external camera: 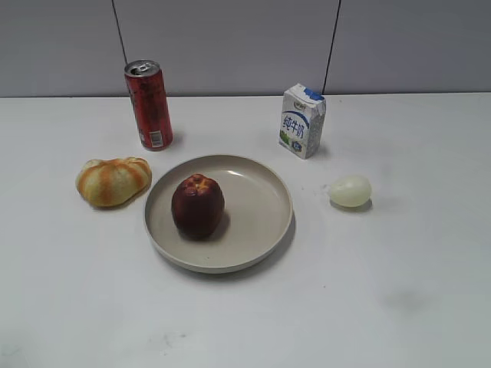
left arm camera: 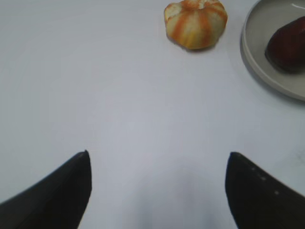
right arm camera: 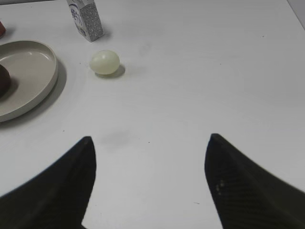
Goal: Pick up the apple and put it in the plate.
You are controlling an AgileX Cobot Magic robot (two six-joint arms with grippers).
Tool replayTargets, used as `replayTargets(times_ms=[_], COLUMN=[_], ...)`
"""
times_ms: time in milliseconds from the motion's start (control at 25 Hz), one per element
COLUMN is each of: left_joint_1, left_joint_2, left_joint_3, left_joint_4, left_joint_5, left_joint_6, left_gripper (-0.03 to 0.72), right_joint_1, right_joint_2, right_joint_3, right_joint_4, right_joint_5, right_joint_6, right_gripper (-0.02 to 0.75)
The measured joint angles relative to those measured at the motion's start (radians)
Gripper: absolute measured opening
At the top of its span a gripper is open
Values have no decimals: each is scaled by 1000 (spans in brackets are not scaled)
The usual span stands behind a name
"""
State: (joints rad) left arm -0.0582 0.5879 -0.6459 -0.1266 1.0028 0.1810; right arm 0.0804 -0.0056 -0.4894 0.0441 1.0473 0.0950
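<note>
The dark maroon apple (external camera: 198,205) sits upright inside the beige plate (external camera: 261,207), on its left half. The apple also shows at the right edge of the left wrist view (left arm camera: 288,44), in the plate (left arm camera: 257,57), and at the left edge of the right wrist view (right arm camera: 4,80), in the plate (right arm camera: 33,71). My left gripper (left arm camera: 157,157) is open and empty over bare table, well short of the plate. My right gripper (right arm camera: 150,140) is open and empty over bare table, to the right of the plate. Neither gripper shows in the exterior view.
An orange-striped bread roll (external camera: 113,181) lies left of the plate. A red can (external camera: 149,104) stands behind it. A milk carton (external camera: 302,120) stands at the back right. A pale egg-shaped object (external camera: 350,190) lies right of the plate. The table (external camera: 383,307) is white.
</note>
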Motion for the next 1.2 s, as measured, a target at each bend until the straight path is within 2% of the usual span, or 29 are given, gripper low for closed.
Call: replayTargets(times_ms=[120, 320, 680, 960, 1200], left_joint_1=[0, 0, 1, 1, 1], left_joint_2=[-168, -374, -413, -434, -577], left_joint_3=[75, 124, 140, 142, 142], left_joint_4=[7, 51, 85, 86, 89], left_joint_5=[19, 27, 38, 38, 38], left_joint_6=[-3, -5, -8, -8, -8], left_gripper=[661, 645, 615, 491, 410], right_joint_1=[0, 0, 0, 0, 0], right_joint_2=[0, 0, 0, 0, 0], right_joint_3=[0, 0, 0, 0, 0], right_joint_4=[0, 0, 0, 0, 0], right_joint_5=[0, 0, 0, 0, 0], right_joint_6=[0, 0, 0, 0, 0], right_gripper=[571, 571, 571, 571, 571])
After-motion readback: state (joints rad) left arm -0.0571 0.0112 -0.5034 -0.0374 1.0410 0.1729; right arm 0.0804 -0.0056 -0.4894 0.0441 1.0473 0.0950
